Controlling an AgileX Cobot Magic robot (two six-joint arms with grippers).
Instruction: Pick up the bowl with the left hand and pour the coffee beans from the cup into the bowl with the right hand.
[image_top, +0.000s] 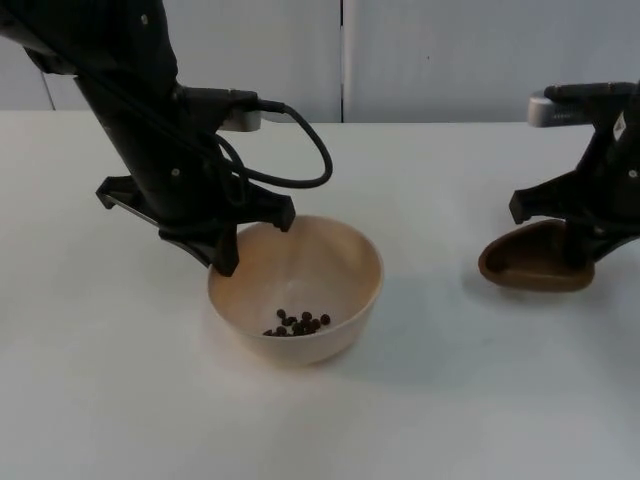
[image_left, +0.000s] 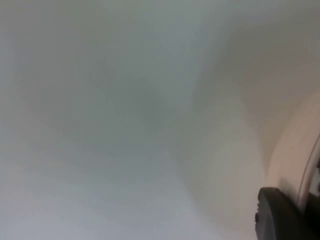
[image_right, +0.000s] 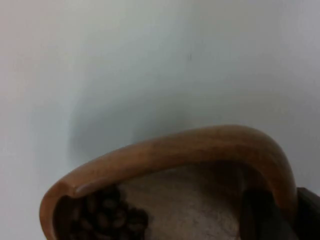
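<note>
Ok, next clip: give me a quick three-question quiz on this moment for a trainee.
1. True or false: the bowl already has coffee beans in it.
2. Which gripper is at the brown cup? A) left gripper B) right gripper
3. Fill in: the left gripper is at the bowl's ____.

Key:
1. True; a small heap lies in the bowl.
2. B; the right gripper has one finger inside the cup, which also holds beans in the right wrist view.
3. Rim.
</note>
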